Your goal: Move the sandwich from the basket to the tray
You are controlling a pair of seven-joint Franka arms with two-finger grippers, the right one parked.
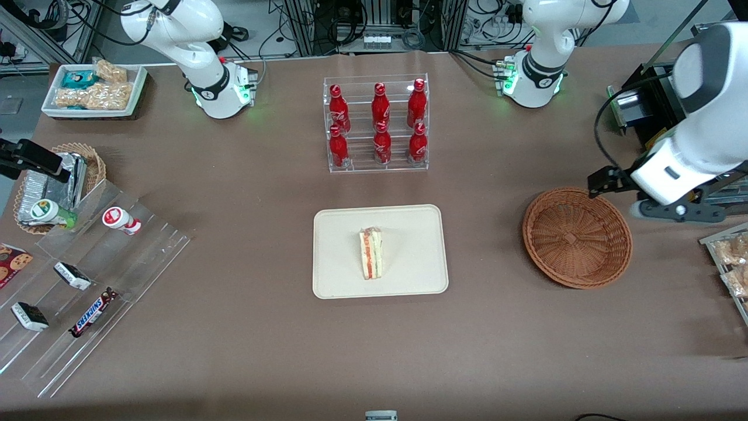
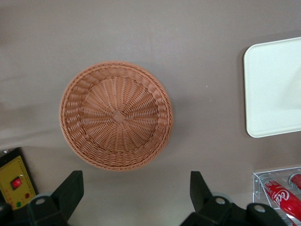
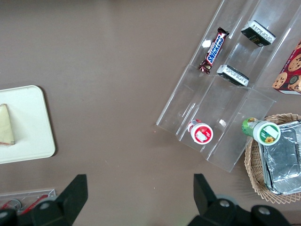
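Note:
The sandwich [image 1: 371, 253], a pale wedge with red and green filling, lies on the cream tray [image 1: 409, 234] in the middle of the table. Its end also shows in the right wrist view, sandwich [image 3: 5, 125] on tray [image 3: 28, 122]. The reddish-brown wicker basket [image 1: 577, 238] sits toward the working arm's end of the table with nothing in it. My gripper [image 1: 605, 182] hangs above the table beside the basket's rim, a little farther from the front camera. In the left wrist view the gripper [image 2: 136, 193] is open with nothing between its fingers, next to the basket [image 2: 116, 115], and a tray [image 2: 277, 84] corner shows.
A clear rack of red bottles [image 1: 377, 123] stands farther from the front camera than the tray. A black box with a yellow panel [image 2: 14, 176] is near the gripper. Snack packets [image 1: 733, 263] lie at the working arm's table edge. A clear stepped display [image 1: 87, 280] and a tan basket of foil packets [image 1: 58, 181] are at the parked arm's end.

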